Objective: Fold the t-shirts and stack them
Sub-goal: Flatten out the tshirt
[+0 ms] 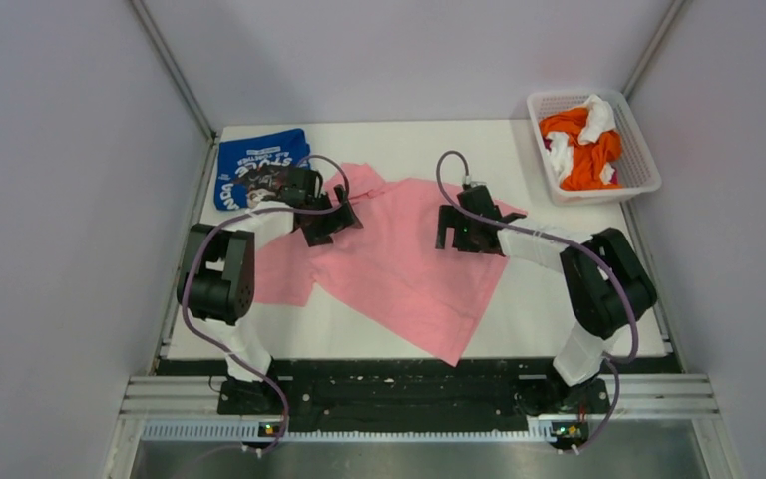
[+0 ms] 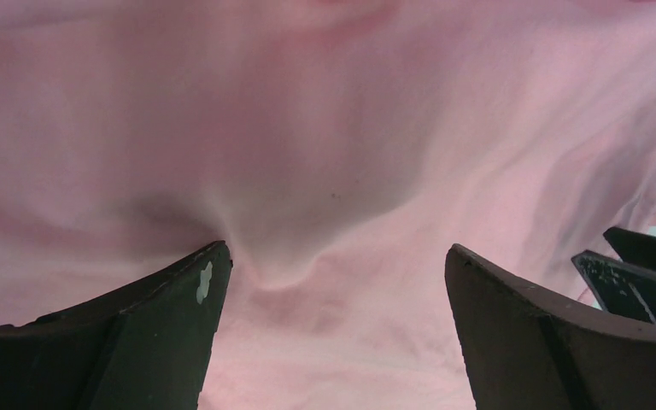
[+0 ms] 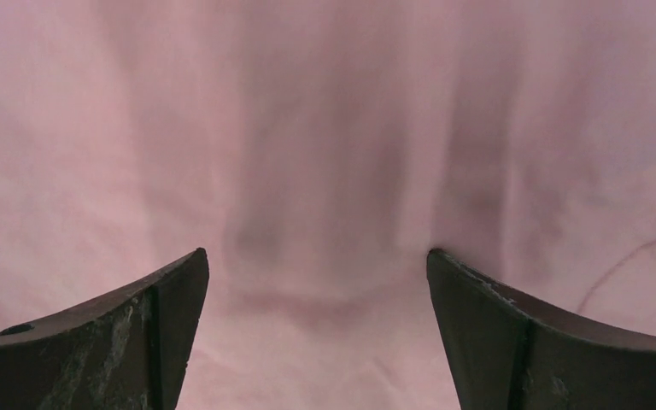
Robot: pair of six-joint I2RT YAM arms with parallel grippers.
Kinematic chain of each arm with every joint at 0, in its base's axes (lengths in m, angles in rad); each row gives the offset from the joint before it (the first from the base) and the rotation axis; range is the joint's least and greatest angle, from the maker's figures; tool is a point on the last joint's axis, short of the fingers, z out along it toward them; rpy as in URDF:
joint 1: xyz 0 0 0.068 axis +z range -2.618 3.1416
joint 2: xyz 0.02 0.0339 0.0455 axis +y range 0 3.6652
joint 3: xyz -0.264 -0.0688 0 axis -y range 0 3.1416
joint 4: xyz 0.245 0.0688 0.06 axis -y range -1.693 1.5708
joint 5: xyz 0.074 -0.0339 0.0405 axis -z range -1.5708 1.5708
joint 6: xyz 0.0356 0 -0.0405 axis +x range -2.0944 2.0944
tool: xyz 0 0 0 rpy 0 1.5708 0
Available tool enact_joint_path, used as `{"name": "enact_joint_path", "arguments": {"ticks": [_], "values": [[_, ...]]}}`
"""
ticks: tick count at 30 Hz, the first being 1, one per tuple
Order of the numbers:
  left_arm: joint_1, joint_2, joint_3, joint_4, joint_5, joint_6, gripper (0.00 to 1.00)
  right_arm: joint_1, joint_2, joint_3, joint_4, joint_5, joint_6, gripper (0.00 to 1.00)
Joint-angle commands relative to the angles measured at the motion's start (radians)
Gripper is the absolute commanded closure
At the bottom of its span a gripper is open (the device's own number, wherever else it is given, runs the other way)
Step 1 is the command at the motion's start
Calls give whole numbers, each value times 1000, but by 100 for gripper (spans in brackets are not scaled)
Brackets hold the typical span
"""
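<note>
A light pink t-shirt point(image 1: 399, 259) lies spread, slightly askew, over the middle of the white table. A folded royal blue t-shirt point(image 1: 257, 163) with white lettering lies at the far left corner. My left gripper point(image 1: 327, 222) is open, its tips pressed onto the pink cloth near the shirt's upper left; the left wrist view shows pink cloth point(image 2: 342, 171) dimpled between the spread fingers point(image 2: 179, 316). My right gripper point(image 1: 462, 232) is open on the shirt's upper right part; pink cloth point(image 3: 325, 154) fills the right wrist view between the spread fingers point(image 3: 162, 316).
A white plastic lattice basket point(image 1: 648, 170) at the far right corner holds orange and white cloth point(image 1: 583, 140). Grey walls close in the table on the left, right and back. The arm bases stand at the near edge.
</note>
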Motion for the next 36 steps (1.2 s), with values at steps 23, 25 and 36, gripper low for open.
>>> {"name": "enact_joint_path", "arguments": {"ticks": [23, 25, 36], "values": [[-196, -119, 163, -47, -89, -44, 1, -278, 41, 367, -130, 118, -90, 1], [-195, -230, 87, -116, -179, -39, 1, -279, -80, 265, -127, 129, -40, 1], [-194, -712, -297, -529, -524, -213, 2, -279, -551, -143, -143, 90, 140, 1]]}}
